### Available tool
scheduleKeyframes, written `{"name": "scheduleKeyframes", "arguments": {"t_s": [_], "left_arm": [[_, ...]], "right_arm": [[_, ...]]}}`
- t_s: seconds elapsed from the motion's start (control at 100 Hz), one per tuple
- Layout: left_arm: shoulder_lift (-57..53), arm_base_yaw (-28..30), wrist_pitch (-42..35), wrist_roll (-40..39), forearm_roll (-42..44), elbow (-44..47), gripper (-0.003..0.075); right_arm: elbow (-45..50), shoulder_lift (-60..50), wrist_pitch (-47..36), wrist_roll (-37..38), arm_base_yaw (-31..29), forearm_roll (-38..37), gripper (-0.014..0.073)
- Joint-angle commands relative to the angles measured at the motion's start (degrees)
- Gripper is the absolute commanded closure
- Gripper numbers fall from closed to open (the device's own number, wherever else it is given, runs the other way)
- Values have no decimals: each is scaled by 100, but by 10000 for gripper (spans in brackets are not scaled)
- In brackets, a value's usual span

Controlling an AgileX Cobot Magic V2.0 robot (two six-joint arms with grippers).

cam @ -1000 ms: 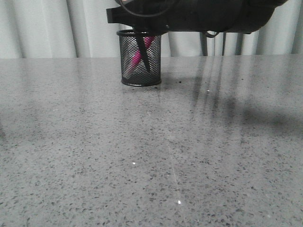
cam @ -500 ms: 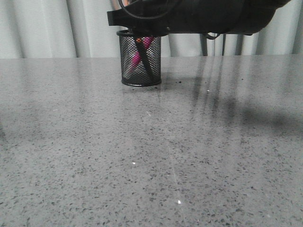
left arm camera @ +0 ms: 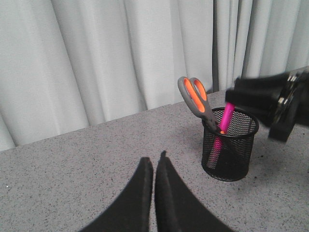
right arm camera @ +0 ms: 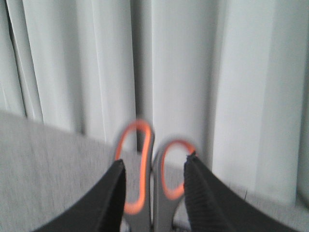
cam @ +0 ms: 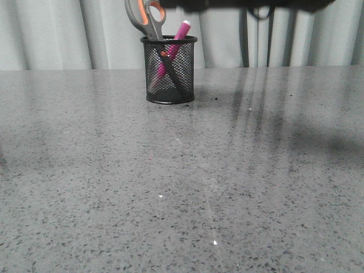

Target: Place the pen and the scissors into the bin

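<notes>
Since a second ago the right arm has lifted away from over the cup, so the scissor handles and pen top now show above the rim. On the grey speckled surface (cam: 182,170), near the curtain (cam: 57,34), the bin (cam: 169,69) stands upright. The right hand (right arm camera: 153,180) hovers with its fingers spread apart on either side of the scissor handles, touching nothing that I can see. The left hand (left arm camera: 154,166) is closed, fingertips together, held up and well apart from the bin. The scissors (cam: 149,21) stand blades-down, handles leaning left. The pen (cam: 173,46) leans right, crossing them.
</notes>
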Motion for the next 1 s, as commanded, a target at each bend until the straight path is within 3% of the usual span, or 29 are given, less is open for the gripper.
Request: {"name": "scheduleKeyframes", "arguments": {"t_s": [0.0, 0.11, 0.21, 0.35, 0.53, 0.8, 0.99], "left_arm": [[-48, 12, -132, -60, -224, -158, 739], [-48, 12, -132, -60, -100, -158, 739], [-48, 12, -132, -60, 54, -158, 739], [-86, 12, -132, -60, 117, -132, 740], [-432, 12, -653, 184, -56, 409, 740], [-1706, 12, -1020, 2216, -2340, 1761, 739], [-2703, 12, -1070, 2542, -2996, 2684, 739]], "right_arm": [[-99, -763, -484, -63, -42, -32, 399], [62, -1383, -186, -237, -123, -32, 519], [284, -2089, 569, -355, -378, -32, 673], [819, -3008, 1348, -355, -924, -42, 669], [2026, -4230, 1402, -355, -1474, -108, 669], [4181, -6039, 861, -355, -1570, -491, 669], [5363, -7275, 799, -355, -1570, -480, 669]]}}
